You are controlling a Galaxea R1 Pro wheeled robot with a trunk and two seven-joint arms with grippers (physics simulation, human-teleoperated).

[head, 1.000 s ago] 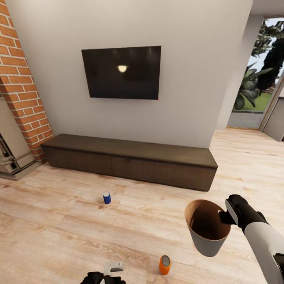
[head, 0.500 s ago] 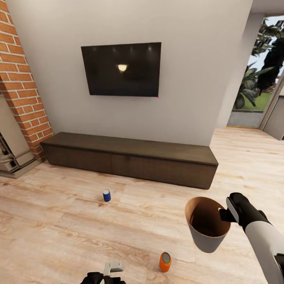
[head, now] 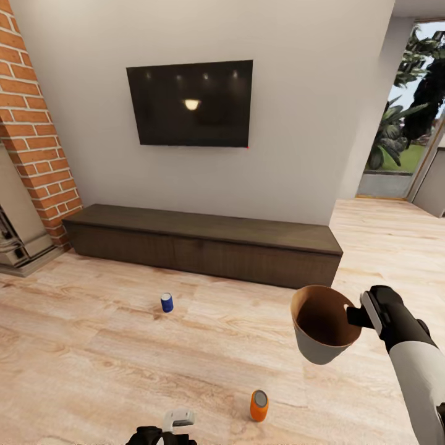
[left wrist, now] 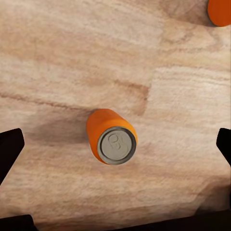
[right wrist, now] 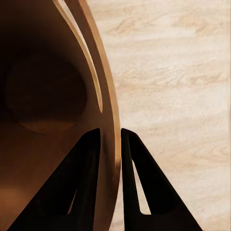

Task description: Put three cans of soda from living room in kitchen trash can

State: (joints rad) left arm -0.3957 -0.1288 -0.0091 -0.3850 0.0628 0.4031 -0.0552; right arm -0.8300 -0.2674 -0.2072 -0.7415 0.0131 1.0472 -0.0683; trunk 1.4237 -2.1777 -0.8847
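Since the earlier head view, the right gripper (head: 353,316) has lifted the trash can (head: 321,330) a little higher and tipped it further, so its tan mouth faces more toward the camera. The whole picture has also shifted up slightly, which is the camera's doing.

The trash can hangs clear of the wood floor (head: 93,346) at about 4 o'clock in the head view, its long axis tilted, mouth up and toward the robot. In the right wrist view the two dark fingers (right wrist: 84,183) are clenched on its rim wall (right wrist: 111,120), one inside and one outside, beside the handle slot.

A dark blue soda can (head: 167,302) stands upright on the floor before the low cabinet (head: 204,247). An orange soda can (head: 259,405) stands upright at 6 o'clock. A second orange soda can (left wrist: 111,137) stands upright below the left gripper (left wrist: 115,144), whose fingers are spread wide at either side of it, not touching. Another orange can (left wrist: 220,10) is cut off at that picture's corner. The left gripper (head: 173,426) is cut off at the head view's lower edge.
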